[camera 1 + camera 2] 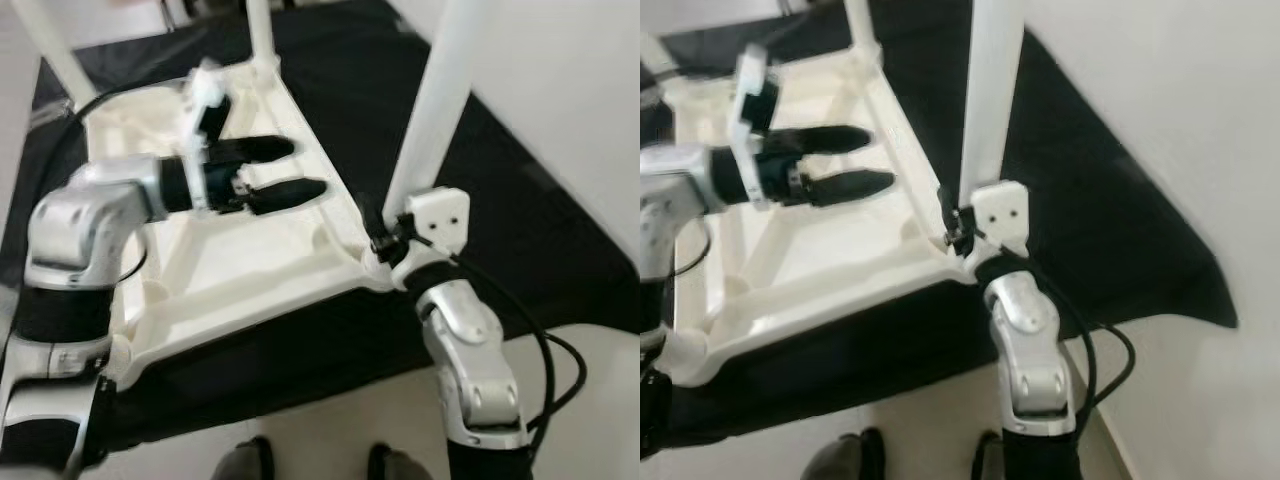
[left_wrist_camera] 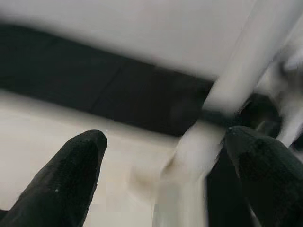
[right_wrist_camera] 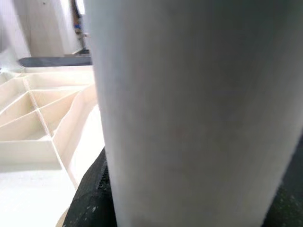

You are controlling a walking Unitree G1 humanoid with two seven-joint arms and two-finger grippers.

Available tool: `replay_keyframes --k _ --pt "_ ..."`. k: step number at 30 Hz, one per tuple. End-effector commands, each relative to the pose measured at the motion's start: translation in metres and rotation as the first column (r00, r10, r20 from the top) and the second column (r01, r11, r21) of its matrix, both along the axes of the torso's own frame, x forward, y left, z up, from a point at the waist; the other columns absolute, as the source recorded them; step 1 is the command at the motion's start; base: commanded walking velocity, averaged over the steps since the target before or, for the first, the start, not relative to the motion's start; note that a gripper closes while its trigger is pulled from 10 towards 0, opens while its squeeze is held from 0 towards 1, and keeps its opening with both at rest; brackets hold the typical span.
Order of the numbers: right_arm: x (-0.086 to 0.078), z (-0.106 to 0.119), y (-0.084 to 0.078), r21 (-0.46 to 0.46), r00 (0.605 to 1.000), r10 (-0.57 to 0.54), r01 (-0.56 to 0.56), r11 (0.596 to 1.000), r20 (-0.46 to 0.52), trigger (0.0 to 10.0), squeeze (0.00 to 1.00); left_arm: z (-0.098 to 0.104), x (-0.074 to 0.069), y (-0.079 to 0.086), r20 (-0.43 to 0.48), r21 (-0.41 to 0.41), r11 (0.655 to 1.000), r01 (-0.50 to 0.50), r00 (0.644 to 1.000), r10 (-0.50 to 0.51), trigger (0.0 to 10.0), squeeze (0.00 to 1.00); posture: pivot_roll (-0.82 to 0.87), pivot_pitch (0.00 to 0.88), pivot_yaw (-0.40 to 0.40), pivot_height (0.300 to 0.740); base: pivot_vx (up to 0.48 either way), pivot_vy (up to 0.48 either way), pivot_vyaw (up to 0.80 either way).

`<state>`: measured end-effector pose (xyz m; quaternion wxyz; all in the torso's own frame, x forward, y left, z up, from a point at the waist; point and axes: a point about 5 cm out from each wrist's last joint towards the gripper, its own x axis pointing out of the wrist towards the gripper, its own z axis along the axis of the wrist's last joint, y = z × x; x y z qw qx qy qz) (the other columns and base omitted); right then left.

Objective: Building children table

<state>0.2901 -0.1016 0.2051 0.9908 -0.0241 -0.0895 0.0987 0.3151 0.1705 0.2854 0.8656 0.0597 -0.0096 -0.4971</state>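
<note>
My own feet show at the bottom edge of the left eye view, dark shoes on pale floor, farther from the lens than my arms. Just above them my right arm rises from the lower right of the frame to the corner of the children's table.

The table top lies upside down on a black mat, filling the centre and upper left of the frame, its ribbed white underside facing up. A white leg stands upright from the near right corner of the top, running off the upper edge. My right tool is at the foot of that leg; in the right wrist view the leg's white tube fills most of the frame between my black fingers, so the tool is pressed onto the leg. Another leg stands at the far right corner, top centre of the frame, and a third at the upper left.

My left arm comes in from the left edge, bent at the elbow. My left tool hangs over the middle of the underside, its two fingers spread and pinching nothing, pointing toward the right of the frame. The left wrist view is blurred.

The mat spreads beyond the top to the right, against a white wall in the upper right.
</note>
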Motion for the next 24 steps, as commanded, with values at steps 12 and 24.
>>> replay_keyframes --k 12,24 --pt "0.004 -0.029 0.014 0.183 0.958 0.172 -0.131 0.974 -0.229 10.0 1.0 -0.065 -0.042 0.044 -0.156 0.011 0.966 -0.26 0.953 0.259 10.0 0.0 0.07 0.237 -0.018 0.74 0.0 0.0 0.0" --pt "0.04 0.012 -0.02 -0.06 0.72 0.69 -0.694 0.717 -0.076 10.0 0.0 -0.124 -0.079 -0.026 -0.218 -0.026 0.988 -0.154 0.965 0.144 10.0 0.0 0.07 0.197 -0.042 0.74 0.0 0.0 0.0"
